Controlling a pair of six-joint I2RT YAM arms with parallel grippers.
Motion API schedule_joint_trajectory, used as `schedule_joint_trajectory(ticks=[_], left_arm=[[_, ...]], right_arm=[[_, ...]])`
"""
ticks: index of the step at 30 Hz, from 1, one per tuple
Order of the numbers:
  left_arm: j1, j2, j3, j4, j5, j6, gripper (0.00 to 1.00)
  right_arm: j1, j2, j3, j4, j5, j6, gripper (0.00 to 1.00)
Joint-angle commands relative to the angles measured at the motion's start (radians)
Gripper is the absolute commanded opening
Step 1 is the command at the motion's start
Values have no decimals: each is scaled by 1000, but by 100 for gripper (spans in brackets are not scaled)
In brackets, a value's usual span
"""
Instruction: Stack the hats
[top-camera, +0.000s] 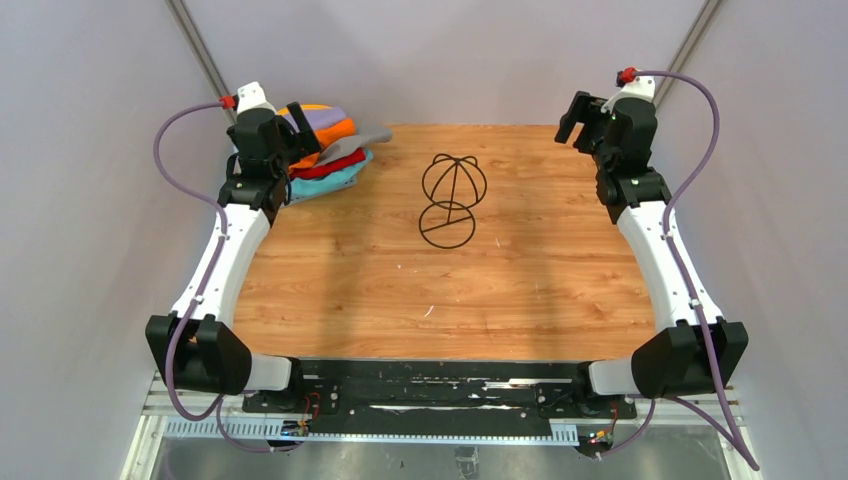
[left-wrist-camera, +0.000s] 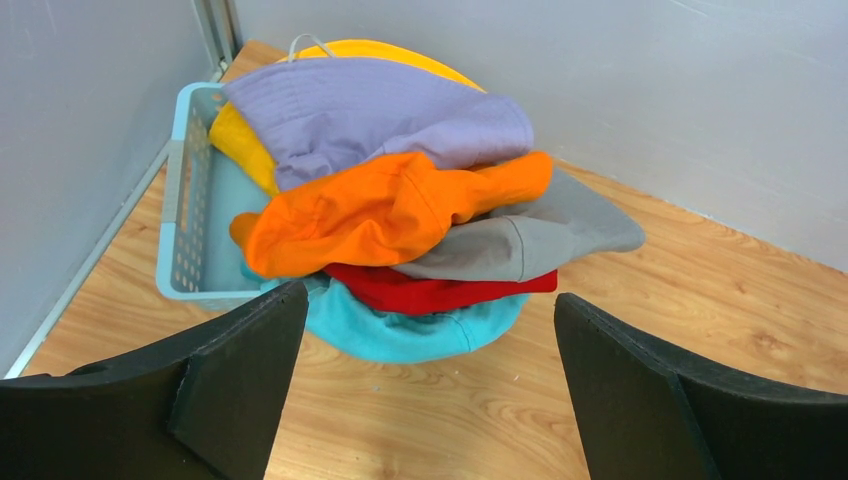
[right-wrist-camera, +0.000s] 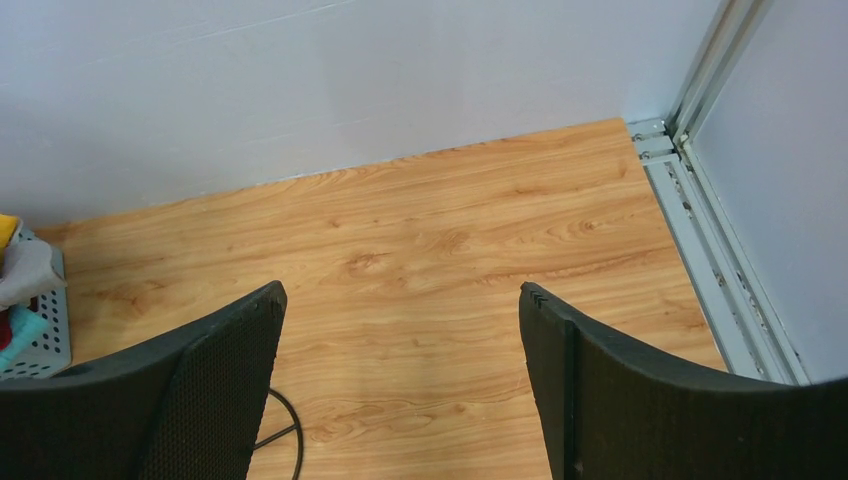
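Pile of soft, mixed-colour fabric bucket hats (left-wrist-camera: 400, 200) spills from the light blue perforated plastic basket (left-wrist-camera: 185, 230) far left, so the left gripper (left-wrist-camera: 430, 310) hovers facing it, fingers spread, probably to grab one, while the right gripper (right-wrist-camera: 400, 295) idles far right, also spread and empty.

Lab cell: plain walls (top-camera: 440, 50), aluminium rails (right-wrist-camera: 690, 210)

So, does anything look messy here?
Yes. The hats are a crumpled heap overflowing the blue basket in the far left corner; the grey hat and teal hat flop over its edge.
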Motion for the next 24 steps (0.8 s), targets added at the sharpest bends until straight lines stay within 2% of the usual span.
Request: schedule_joint_trajectory(ticks=[1, 7, 12, 19, 24], left_arm=[[7, -13, 6, 35, 5, 17, 98], [7, 74, 24, 84, 19, 11, 99], [7, 196, 76, 106, 16, 22, 99], [9, 367, 164, 113, -6, 53, 95], [11, 417, 161, 136, -27, 56, 93]], right_arm=[[-11, -4, -9, 31, -31, 13, 85], [-10, 7, 9, 36, -167, 4, 85], [-10, 2, 4, 42, -190, 5, 85], [-10, -2, -2, 43, -201, 7, 85], [-10, -5, -7, 48, -208, 11, 85]])
